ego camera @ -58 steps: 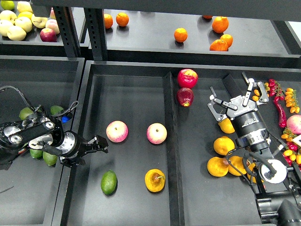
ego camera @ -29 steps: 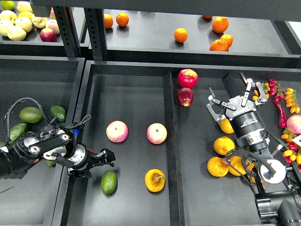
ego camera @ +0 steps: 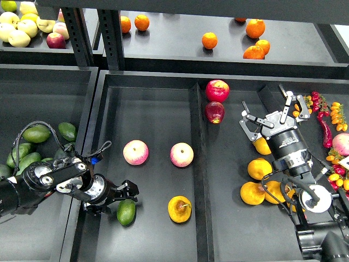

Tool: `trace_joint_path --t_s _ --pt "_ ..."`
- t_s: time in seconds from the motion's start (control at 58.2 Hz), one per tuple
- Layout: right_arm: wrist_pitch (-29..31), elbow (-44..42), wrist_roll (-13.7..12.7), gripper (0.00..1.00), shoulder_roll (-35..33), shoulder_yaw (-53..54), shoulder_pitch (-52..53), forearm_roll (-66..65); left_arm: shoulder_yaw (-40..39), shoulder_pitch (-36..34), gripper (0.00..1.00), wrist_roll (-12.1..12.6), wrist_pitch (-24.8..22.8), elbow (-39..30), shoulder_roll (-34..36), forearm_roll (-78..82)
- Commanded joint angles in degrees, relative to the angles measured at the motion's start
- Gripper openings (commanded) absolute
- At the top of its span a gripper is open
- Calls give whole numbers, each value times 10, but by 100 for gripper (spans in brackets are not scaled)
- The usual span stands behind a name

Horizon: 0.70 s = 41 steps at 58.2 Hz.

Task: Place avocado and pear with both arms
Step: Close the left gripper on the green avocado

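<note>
- Because the avocado (ego camera: 126,212) lies low in the middle tray (ego camera: 147,98), the left gripper (ego camera: 128,190) sits right at its upper end; its dark fingers look slightly apart, not clamped.
- The pear (ego camera: 179,209) rests just right of it, stem up, untouched.
- The right gripper (ego camera: 271,116) hovers well apart over the orange fruit pile (ego camera: 260,174), fingers spread wide, holding nothing.

No readable text or labels.
</note>
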Motion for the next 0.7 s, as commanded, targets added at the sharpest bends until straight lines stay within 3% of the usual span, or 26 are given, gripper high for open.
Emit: trace_joint_path --t_s 0.0,0.155,0.687 --pt "0 0 0 100 0 0 0 0 0 0 95 0 0 6 -7 0" --pt "0 0 0 100 0 1 0 0 0 3 94 0 0 7 -7 -1" --pt "0 0 0 100 0 4 0 2 0 5 68 0 0 7 -14 0"
